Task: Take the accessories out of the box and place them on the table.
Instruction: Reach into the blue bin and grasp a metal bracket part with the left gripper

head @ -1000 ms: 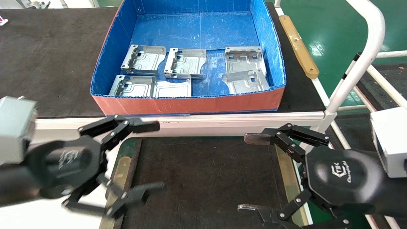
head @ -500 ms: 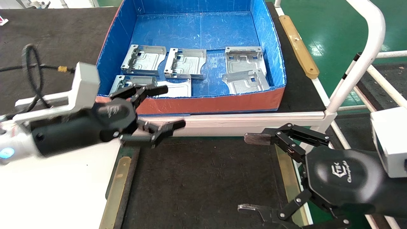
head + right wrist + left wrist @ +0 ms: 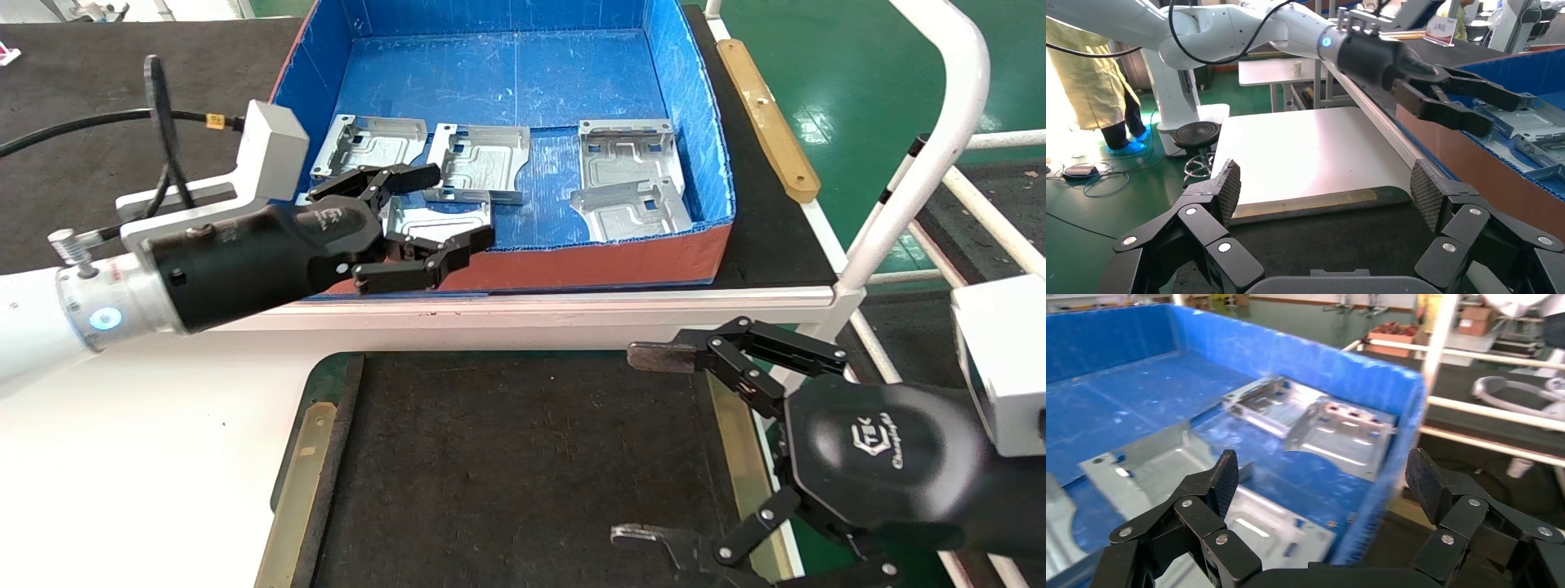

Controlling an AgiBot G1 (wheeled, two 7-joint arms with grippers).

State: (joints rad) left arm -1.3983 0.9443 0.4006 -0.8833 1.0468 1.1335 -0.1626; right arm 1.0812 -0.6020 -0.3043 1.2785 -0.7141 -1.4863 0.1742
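Several silvery plates lie in the blue box (image 3: 572, 261), among them two at the back left (image 3: 372, 151) (image 3: 482, 159), two overlapping at the right (image 3: 629, 184) and one at the front (image 3: 441, 222). My left gripper (image 3: 463, 204) is open and empty, straddling the box's orange-red front wall above the front plate. In the left wrist view the gripper (image 3: 1322, 478) has one finger inside the box and one outside the blue wall (image 3: 1379, 502). My right gripper (image 3: 633, 445) is open and empty over the right side of the black mat (image 3: 523, 457).
The box stands on a black-topped bench (image 3: 122, 122) beyond the white tabletop (image 3: 163, 457). Tan strips (image 3: 298, 474) edge the mat. A white tube frame (image 3: 940, 122) rises at the right. A black cable (image 3: 155, 90) loops over the left wrist.
My left arm has swung forward from the table's near left to the box's front wall, its gripper staying open. The right arm and the plates have not moved.
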